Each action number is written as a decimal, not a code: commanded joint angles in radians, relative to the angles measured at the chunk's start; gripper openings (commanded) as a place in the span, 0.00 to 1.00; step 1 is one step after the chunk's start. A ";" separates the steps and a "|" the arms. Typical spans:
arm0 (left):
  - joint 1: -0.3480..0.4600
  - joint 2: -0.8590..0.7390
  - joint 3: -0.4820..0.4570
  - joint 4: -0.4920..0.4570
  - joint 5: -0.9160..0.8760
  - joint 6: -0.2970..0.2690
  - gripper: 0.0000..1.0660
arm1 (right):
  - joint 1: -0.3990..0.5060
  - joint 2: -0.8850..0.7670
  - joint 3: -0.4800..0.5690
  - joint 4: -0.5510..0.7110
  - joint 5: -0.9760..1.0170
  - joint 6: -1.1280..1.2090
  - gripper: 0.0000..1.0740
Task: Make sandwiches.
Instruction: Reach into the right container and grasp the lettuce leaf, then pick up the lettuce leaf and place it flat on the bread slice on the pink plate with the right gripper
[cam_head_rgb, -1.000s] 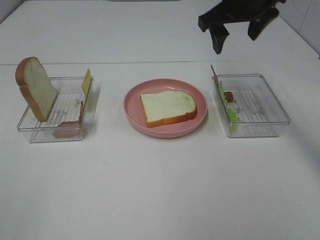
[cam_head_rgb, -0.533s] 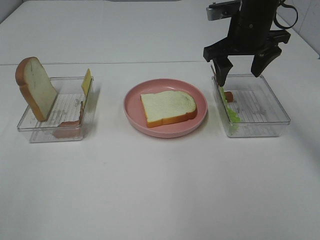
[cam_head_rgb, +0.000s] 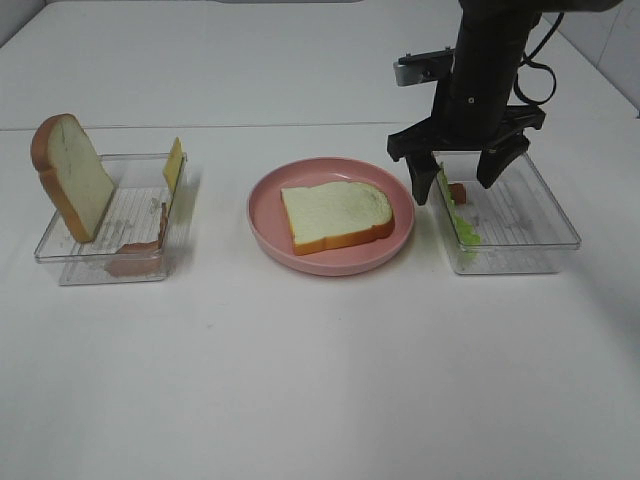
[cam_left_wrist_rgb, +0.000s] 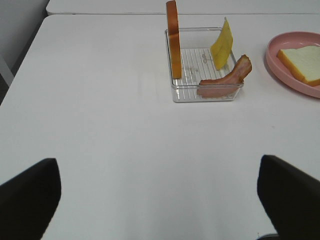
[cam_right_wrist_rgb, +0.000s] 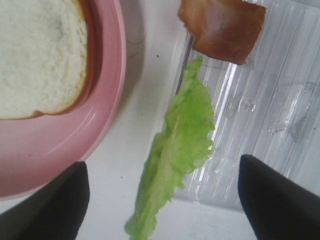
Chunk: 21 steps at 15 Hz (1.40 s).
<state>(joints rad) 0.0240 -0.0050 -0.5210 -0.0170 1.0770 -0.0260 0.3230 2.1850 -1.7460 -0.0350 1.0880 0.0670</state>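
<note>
Lettuce leaf (cam_head_rgb: 462, 226) leans on the wall of the clear tray (cam_head_rgb: 515, 260); the right hand (cam_head_rgb: 456, 188), spread wide, hangs over it. Best lower straight and pinch the leaf alone, missing that wall.

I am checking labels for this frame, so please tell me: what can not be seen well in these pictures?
- Lettuce: right wrist view, one end cut by the frame edge; high view, edge-on and small.
- Bacon in the right tray: wrist view, cut by the frame edge; high view, too small.
- Left fingers: left wrist view, only tips, at the frame edge; absent from the high view.
</note>
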 joint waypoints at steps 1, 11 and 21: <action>-0.004 -0.007 0.001 -0.002 -0.004 0.001 0.94 | -0.002 0.013 0.005 0.000 -0.015 0.005 0.73; -0.004 -0.007 0.001 -0.002 -0.004 0.001 0.94 | -0.002 0.013 0.005 -0.018 0.002 0.016 0.00; -0.004 -0.007 0.001 -0.002 -0.004 0.001 0.94 | -0.001 -0.080 -0.265 -0.033 0.243 -0.022 0.00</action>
<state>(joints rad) 0.0240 -0.0050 -0.5210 -0.0170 1.0770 -0.0260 0.3230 2.1130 -2.0010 -0.0610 1.2140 0.0610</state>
